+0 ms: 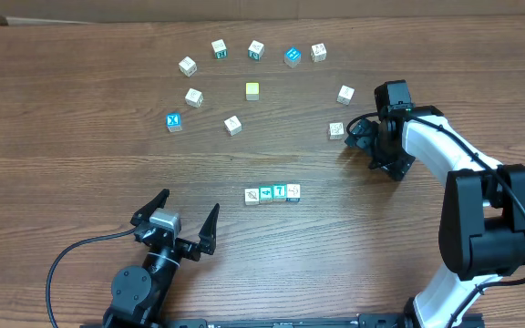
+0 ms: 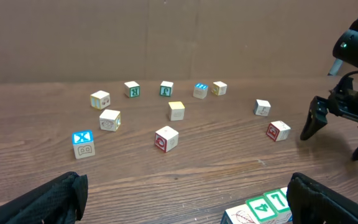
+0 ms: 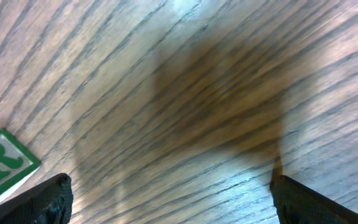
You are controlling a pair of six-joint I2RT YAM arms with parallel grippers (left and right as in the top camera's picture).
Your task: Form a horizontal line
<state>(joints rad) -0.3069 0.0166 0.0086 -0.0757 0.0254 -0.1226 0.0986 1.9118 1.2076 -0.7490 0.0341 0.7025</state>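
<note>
Horizontal line of four letter cubes lies on our tabletop, right of our left hand, whose fingers stand wide apart. Our right hand is likewise spread, grasping nothing.

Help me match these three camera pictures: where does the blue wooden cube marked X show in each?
Overhead: the blue wooden cube marked X lies left of centre, at the left edge of the scattered cubes.
Left wrist: it sits at middle left, the nearest loose cube.
Right wrist: not in it.
Shared landmark: the plain pale-yellow wooden cube, up and to the right of the X cube in both views.
</note>
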